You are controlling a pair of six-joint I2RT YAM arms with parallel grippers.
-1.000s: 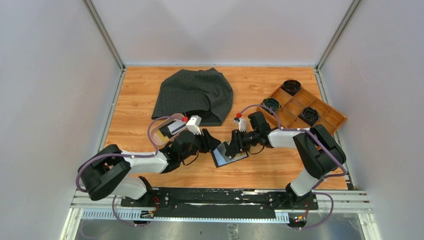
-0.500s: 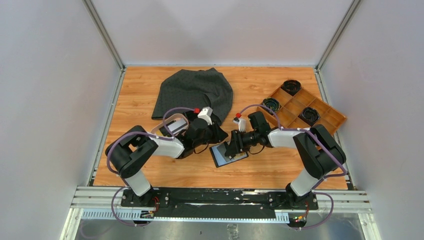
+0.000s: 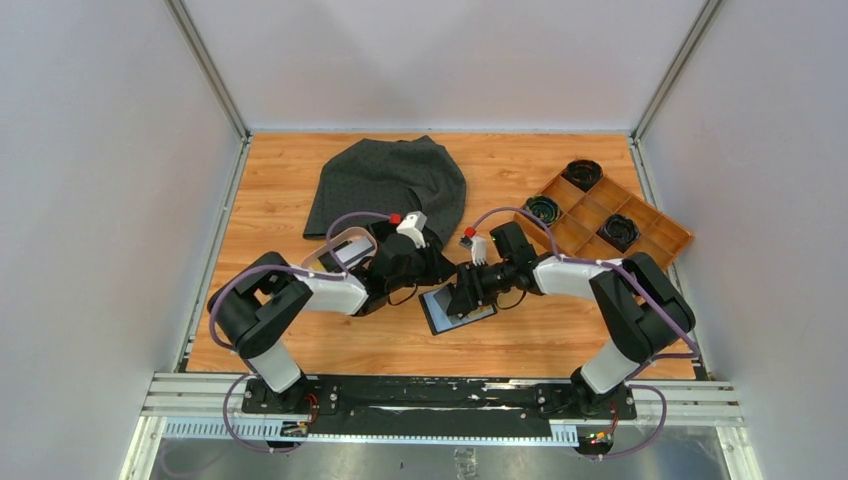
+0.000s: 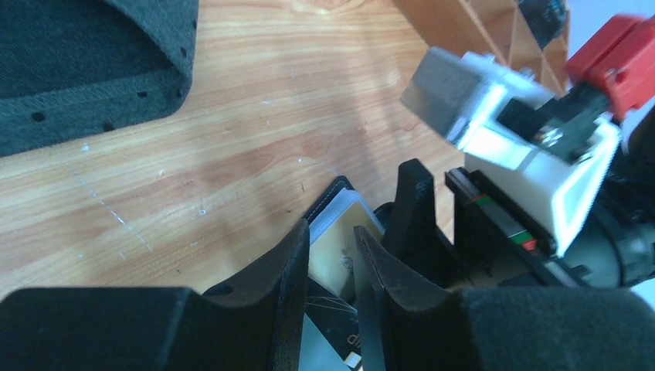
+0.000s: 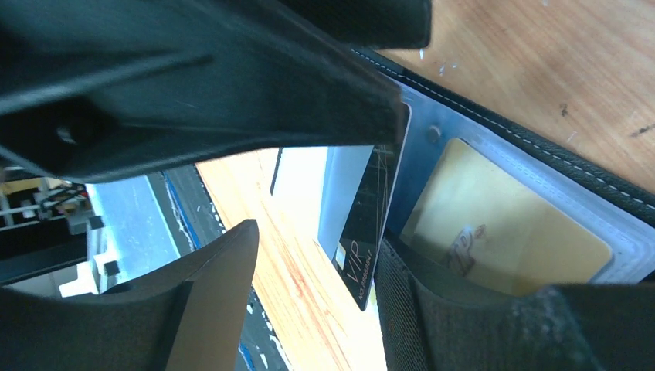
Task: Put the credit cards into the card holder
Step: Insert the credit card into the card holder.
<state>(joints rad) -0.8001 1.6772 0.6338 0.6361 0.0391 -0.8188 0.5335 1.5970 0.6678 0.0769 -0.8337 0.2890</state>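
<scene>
The card holder (image 3: 472,316) lies open on the wood between both grippers; it also shows in the left wrist view (image 4: 337,188) and the right wrist view (image 5: 541,185). A yellowish-tan card (image 5: 502,224) sits behind its clear window (image 4: 337,247). A black VIP card (image 5: 369,247) and a grey card (image 5: 340,185) stick out at its edge, at my right gripper. The left gripper (image 3: 437,268) has its jaws a narrow gap apart, pinching nothing I can see. My right gripper (image 3: 462,298) is wide open (image 5: 317,247), one finger (image 5: 479,325) resting on the holder. More cards (image 3: 352,254) lie in the pink dish (image 3: 326,246).
A dark dotted cloth (image 3: 390,190) lies at the back left, also in the left wrist view (image 4: 77,69). A wooden compartment tray (image 3: 655,225) with black round parts stands at the right. The two grippers are almost touching over the holder.
My left arm folded its elbow inward and its gripper moved up and right, to the holder's back edge beside the right gripper. The right gripper and holder stayed put.
</scene>
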